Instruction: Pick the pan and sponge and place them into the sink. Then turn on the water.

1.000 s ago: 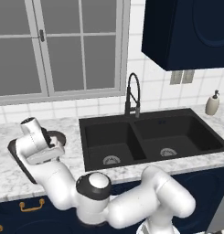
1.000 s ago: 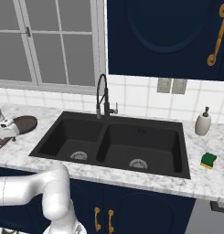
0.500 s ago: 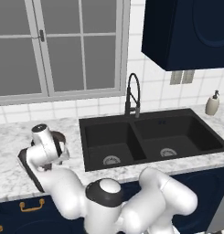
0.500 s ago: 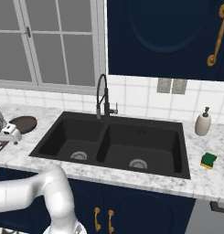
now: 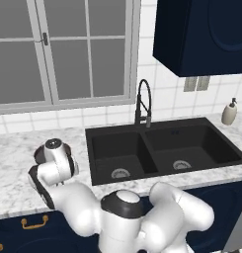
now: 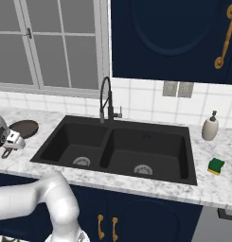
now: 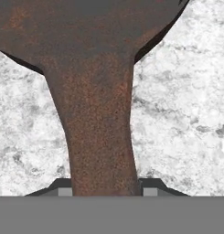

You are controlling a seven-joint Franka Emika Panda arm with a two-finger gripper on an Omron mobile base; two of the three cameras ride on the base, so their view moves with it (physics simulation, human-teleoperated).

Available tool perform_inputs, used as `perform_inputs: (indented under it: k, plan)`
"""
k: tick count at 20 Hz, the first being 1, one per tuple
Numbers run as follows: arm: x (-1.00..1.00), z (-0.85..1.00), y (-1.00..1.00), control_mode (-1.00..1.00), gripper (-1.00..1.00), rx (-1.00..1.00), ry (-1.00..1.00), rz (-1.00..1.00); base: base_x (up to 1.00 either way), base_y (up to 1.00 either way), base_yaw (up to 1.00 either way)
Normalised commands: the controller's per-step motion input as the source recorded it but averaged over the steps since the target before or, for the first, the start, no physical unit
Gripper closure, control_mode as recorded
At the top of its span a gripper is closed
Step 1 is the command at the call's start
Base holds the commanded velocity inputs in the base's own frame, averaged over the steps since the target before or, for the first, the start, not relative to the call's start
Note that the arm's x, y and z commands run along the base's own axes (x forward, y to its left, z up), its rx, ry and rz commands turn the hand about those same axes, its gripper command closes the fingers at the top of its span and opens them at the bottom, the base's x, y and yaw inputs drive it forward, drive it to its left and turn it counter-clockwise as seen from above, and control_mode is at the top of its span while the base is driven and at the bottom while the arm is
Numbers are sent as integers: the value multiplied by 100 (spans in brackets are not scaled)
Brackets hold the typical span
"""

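The dark-brown pan [image 6: 23,127] lies on the marble counter left of the sink [image 6: 108,152], with its handle [image 7: 102,137] pointing toward the counter's front edge. My gripper [image 6: 7,150] is down at that handle. In the hand view, the gripper [image 7: 106,191] straddles the handle, and a fingertip [image 7: 64,191] presses against each side of it, so the gripper is shut on it. The green sponge [image 6: 215,166] sits on the counter right of the sink, near the front edge. The black tap [image 6: 106,99] stands behind the divider between the two basins, and no water runs from it.
A cream soap dispenser [image 6: 210,127] stands at the back right of the counter, behind the sponge. My white arm [image 5: 58,170] crosses the counter left of the sink [image 5: 147,148]. A window sits behind the tap [image 5: 142,101], and dark-blue cabinets hang at the upper right.
The hand has swung the pan's handle round and shifted slightly toward the sink. The pan has turned, and the sponge has not moved.
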Motion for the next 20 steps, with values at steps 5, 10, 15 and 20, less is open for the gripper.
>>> perform_inputs:
  k: [5,10,15,20]
  plan:
    - [-4,-7,0,-100,100,2,14,-5,0,0,0]
    - [-76,43,-19,-100,100,10,-8,-21,0,0,0]
    - [-83,42,-65,-100,100,23,-17,-28,0,0,0]
    - [-59,58,-88,-100,100,30,-12,-25,0,0,0]
